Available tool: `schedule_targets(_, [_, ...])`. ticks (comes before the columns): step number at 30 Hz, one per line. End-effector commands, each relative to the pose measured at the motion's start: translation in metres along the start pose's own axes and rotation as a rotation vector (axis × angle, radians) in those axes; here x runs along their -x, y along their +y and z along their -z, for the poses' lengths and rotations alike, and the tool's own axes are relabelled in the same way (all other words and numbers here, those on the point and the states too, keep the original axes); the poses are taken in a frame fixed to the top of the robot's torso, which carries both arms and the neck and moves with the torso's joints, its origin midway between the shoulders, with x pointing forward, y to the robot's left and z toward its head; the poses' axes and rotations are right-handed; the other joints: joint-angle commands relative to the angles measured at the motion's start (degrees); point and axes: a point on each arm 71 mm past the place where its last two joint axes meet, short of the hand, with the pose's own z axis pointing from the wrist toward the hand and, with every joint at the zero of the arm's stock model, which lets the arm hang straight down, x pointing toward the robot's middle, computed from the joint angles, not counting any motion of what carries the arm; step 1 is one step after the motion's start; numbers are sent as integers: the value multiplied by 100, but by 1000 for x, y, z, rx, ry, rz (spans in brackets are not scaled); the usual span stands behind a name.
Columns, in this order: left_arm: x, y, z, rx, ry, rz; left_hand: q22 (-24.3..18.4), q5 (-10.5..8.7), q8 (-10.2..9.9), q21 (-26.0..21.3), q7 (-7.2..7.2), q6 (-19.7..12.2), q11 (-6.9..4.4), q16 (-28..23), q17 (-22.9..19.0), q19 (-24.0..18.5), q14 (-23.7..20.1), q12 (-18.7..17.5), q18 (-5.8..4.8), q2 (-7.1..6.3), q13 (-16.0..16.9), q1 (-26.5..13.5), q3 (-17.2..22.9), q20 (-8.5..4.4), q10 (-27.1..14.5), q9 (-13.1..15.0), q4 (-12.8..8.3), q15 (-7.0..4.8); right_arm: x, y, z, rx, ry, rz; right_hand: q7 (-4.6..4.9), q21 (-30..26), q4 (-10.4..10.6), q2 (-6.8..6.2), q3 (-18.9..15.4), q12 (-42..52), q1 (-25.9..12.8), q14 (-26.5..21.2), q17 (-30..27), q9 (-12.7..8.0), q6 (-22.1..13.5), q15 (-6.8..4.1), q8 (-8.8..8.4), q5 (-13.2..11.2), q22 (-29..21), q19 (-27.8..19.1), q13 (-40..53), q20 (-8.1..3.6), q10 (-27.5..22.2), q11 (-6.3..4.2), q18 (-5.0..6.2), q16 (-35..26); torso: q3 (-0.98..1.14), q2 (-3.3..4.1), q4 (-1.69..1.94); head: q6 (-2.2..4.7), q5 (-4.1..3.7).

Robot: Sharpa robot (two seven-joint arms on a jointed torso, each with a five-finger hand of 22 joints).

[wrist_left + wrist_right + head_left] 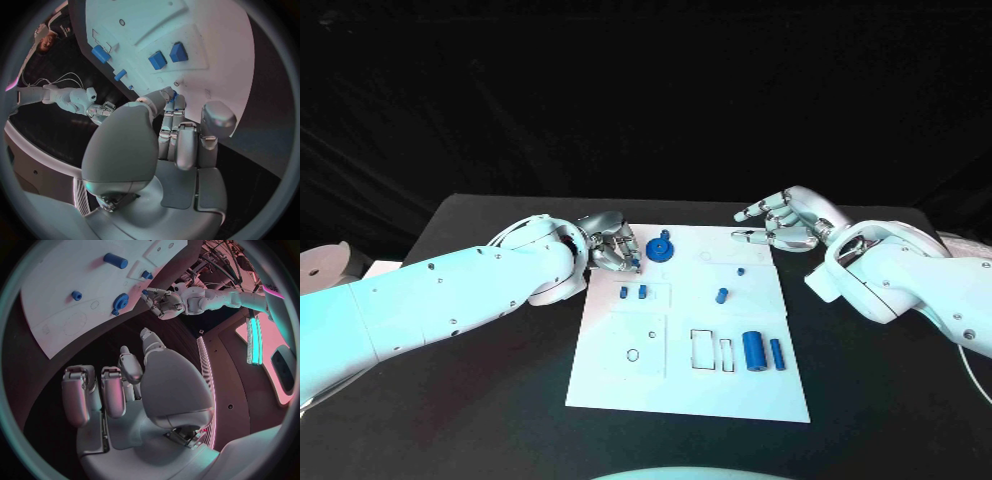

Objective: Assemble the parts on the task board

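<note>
Reaching over the board's point(733, 390) far left corner, my left hand point(609, 243) curls its fingers around a small blue part beside the gear point(659, 248) there; whether it grips it I cannot tell. My right hand point(788, 222) hovers half-curled, holding nothing, off the far right corner.

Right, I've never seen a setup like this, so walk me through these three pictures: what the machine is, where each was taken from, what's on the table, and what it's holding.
This is a robot with two white arms, each ending in a silver hand. One picture looks down from its head; the two round ones come from cameras at its wrists. On the black table lies a white board with small blue parts: a gear near the far edge, little pegs in the middle, a thick cylinder nearer the robot. The left hand sits at the board's far corner, beside the gear; whether it holds anything I cannot tell. The right hand hovers open past the other far corner, empty.
</note>
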Motion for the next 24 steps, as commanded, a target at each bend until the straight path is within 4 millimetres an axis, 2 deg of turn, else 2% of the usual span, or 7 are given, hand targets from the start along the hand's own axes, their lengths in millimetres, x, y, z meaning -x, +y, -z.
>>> schedule_targets(1, [-3, 0, 0, 9, 34, 2, 9, 16, -32, -15, -7, 36, 12, 37, 0, 159, 278, -24, -81, -17, 3, -55, 17, -17, 34, 2, -13, -10, -1, 1, 0, 11, 13, 4, -5, -16, 5, 54, -28, -5, -3, 487, 1002, 3, 37, -12, 9, 25, 854, 233, 4, -20, -26, 7, 32, -27, 5, 5, -7, -4, 12])
schedule_targets(15, [-12, 3, -4, 31, 55, -13, 6, 6, -39, -21, -12, 48, 7, 40, 0, 157, 277, -39, -80, -17, 6, -75, 21, -17, 51, 0, -20, -11, -2, 1, 0, 13, 14, 3, -5, -16, 5, 54, -28, -5, -3, 487, 1002, 3, 37, -12, 9, 25, 854, 233, 4, -20, -26, 7, 32, -27, 3, 8, -15, -10, 13])
schedule_targets(24, [-15, 7, -6, 44, 52, -18, 4, -5, -46, -25, -15, 51, 5, 38, -8, 156, 275, -51, -79, -20, 7, -77, 26, -18, 59, -3, -33, -14, -2, 1, 0, 13, 14, 3, -5, -16, 5, 54, -28, -5, -3, 487, 1002, 3, 37, -12, 9, 25, 854, 233, 4, -20, -26, 7, 32, -27, 5, 6, -6, -15, 1])
